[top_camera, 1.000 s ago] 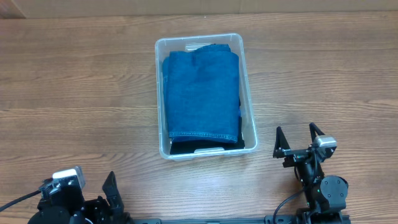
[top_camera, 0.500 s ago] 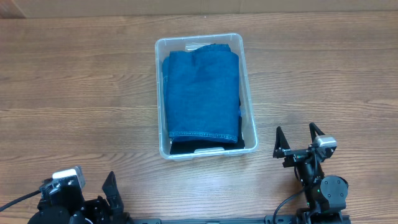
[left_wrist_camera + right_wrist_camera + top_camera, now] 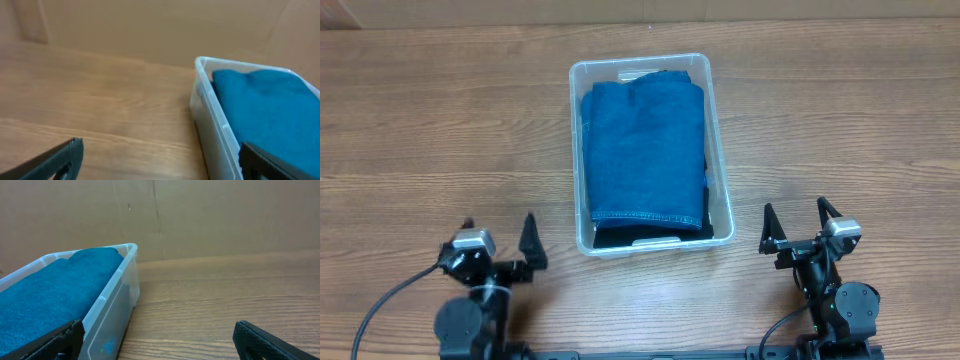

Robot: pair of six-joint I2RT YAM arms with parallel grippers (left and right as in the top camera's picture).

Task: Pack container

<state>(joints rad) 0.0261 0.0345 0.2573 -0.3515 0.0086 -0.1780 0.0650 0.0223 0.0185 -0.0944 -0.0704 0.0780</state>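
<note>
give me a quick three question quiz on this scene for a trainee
1. True or false: the folded blue denim lies inside the container.
2. The left gripper is: A) open and empty B) shut on the denim C) inside the container.
3. Fill in: seen from overhead, the right gripper stands apart from the container, off its near ___ corner.
Key: 1 true; 2 A; 3 right.
</note>
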